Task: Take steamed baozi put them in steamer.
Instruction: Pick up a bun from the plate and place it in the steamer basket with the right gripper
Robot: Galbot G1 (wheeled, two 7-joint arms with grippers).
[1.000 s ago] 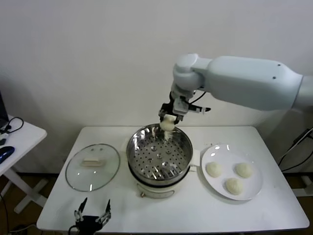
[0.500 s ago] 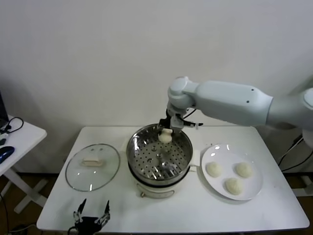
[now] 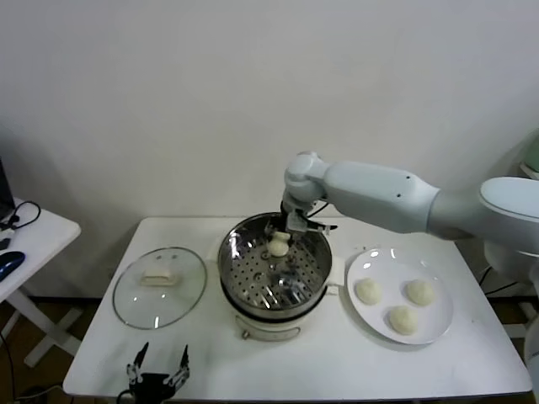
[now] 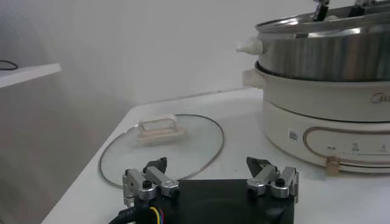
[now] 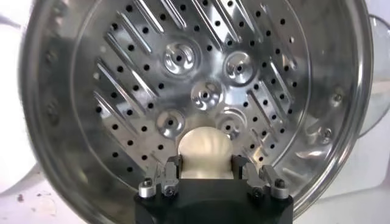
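Note:
My right gripper (image 3: 280, 241) reaches down into the far side of the steamer (image 3: 253, 290), a shiny perforated steel basket in a cream cooker base. It is shut on one cream-white baozi (image 5: 203, 151), squeezed between both fingers just above the perforated floor (image 5: 201, 97). Three more baozi (image 3: 368, 291) (image 3: 419, 292) (image 3: 402, 320) lie on the white plate (image 3: 438, 332) to the right of the steamer. My left gripper (image 4: 210, 176) is parked low at the table's front left, open and empty.
A round glass lid (image 3: 160, 286) with a cream handle lies flat on the table left of the steamer. The white table (image 3: 320, 362) ends just behind the cooker at a white wall. A side table (image 3: 25, 244) stands at far left.
My right gripper has come down from above the steamer's far rim into the basket, carrying the baozi lower and slightly left. The left arm has not moved.

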